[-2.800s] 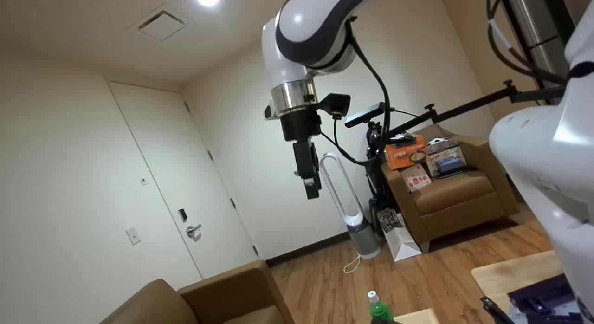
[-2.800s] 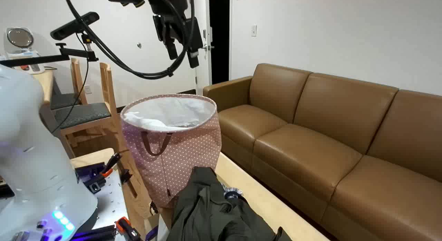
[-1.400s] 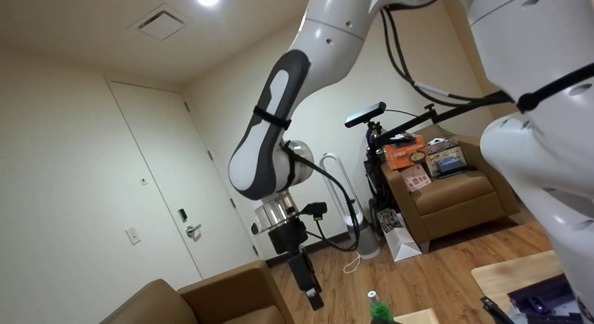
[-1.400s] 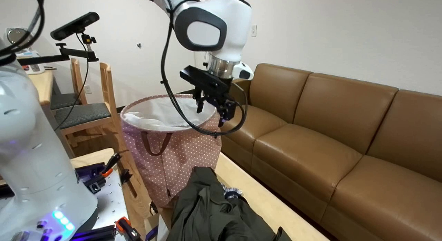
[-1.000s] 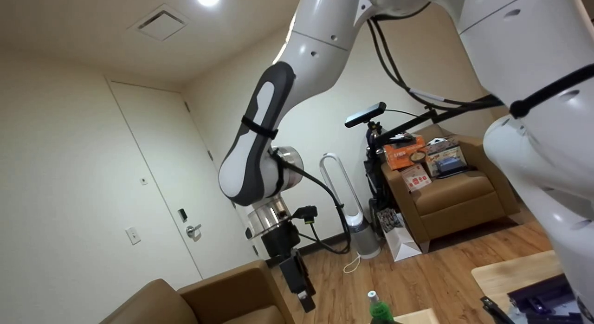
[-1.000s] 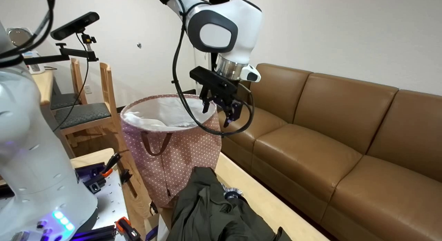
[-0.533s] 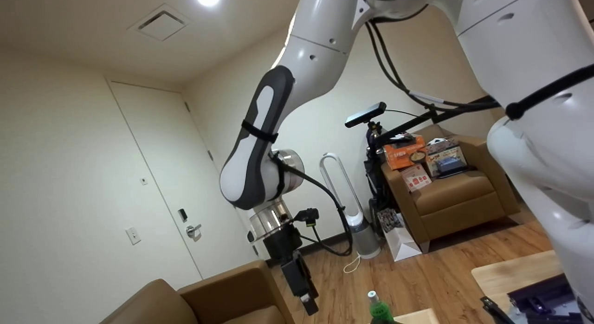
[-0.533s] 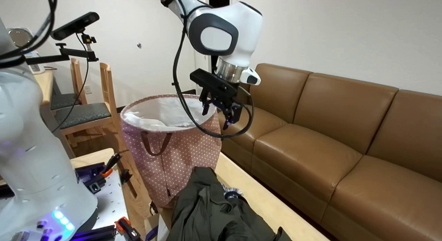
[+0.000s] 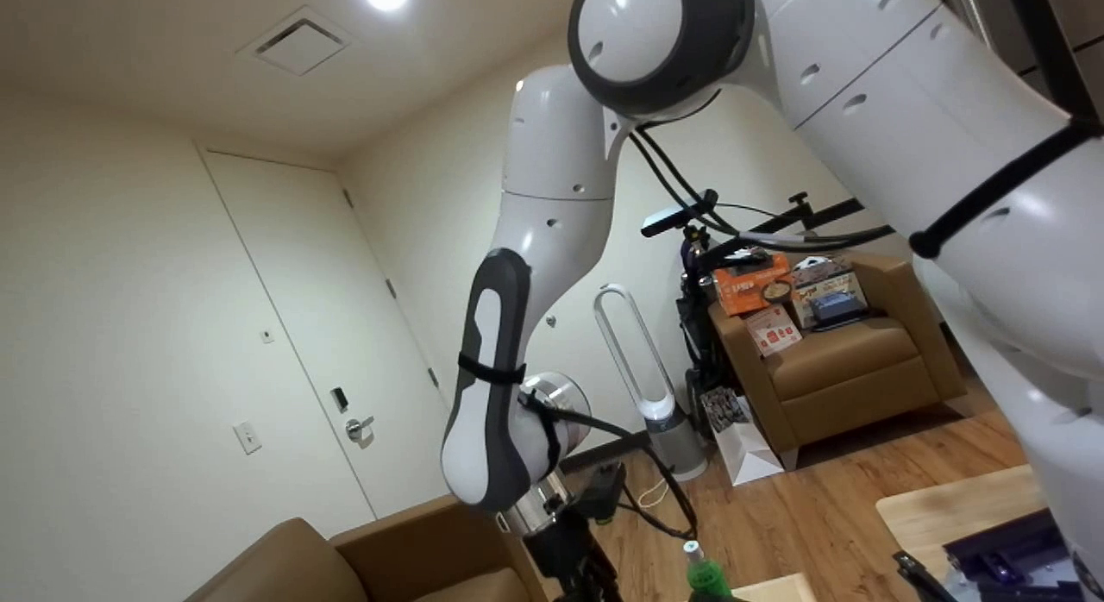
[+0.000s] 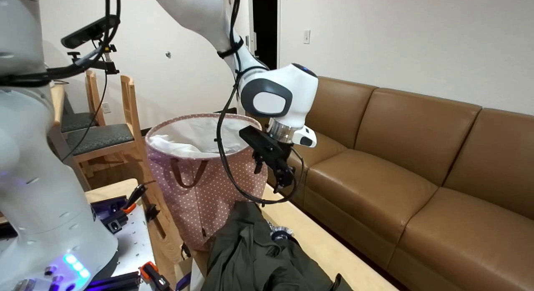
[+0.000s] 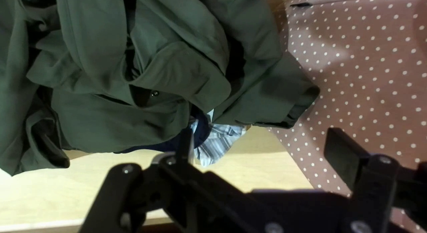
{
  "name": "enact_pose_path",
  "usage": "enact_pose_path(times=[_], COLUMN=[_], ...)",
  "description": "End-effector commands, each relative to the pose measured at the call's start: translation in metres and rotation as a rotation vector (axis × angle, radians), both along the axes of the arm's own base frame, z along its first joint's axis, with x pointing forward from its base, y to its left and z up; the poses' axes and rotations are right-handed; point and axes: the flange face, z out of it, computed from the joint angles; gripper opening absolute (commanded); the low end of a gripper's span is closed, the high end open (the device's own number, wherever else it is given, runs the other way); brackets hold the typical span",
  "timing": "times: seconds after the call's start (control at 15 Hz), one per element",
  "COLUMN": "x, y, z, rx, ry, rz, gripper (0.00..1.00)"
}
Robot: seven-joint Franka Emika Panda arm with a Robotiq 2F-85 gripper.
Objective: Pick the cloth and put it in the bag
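Note:
The dark green cloth [image 10: 258, 253] lies crumpled on the light wooden table, and it fills the upper left of the wrist view as green folds [image 11: 160, 69]. Behind it, touching its far end, stands the pink polka-dotted bag [image 10: 233, 178] with a wide round mouth and white material inside. My gripper [image 10: 268, 180] hangs beside the bag, a little above the table and beyond the cloth. In the wrist view the gripper [image 11: 260, 143] is spread wide, with tabletop and bag side seen between its fingers. Part of the gripper drops below the frame in an exterior view.
A plaid piece of fabric [image 11: 218, 143] and a dark blue item [image 11: 201, 129] peek out from under the cloth. A brown sofa [image 10: 375, 170] runs along the table. A green bottle [image 9: 707, 576] stands near the arm. A mounted camera [image 10: 89, 31] juts out behind.
The arm has swung down from high above the bag, turning on the way. After a brief halt it sinks further beside the bag. Cloth and bag have not moved.

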Motion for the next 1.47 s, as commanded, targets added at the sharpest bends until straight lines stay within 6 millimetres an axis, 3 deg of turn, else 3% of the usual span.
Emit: enact_pose_path(times=[0.0,0.13,0.27,0.6,0.93,1.4], x=[0.003,0.005,0.008,-0.004,-0.026,-0.040], y=[0.002,0.003,0.006,0.004,0.009,-0.012], z=[-0.004,-0.004,-0.020,-0.078,-0.137,-0.199], rx=[-0.001,-0.026,-0.084,-0.223,-0.277,-0.302], ry=[0.007,-0.001,-0.010,0.033,0.159,0.246], rz=[-0.001,-0.046,-0.160,-0.353,-0.321,-0.373], gripper=[1.00,1.00,1.00,1.00,1.00,1.00])
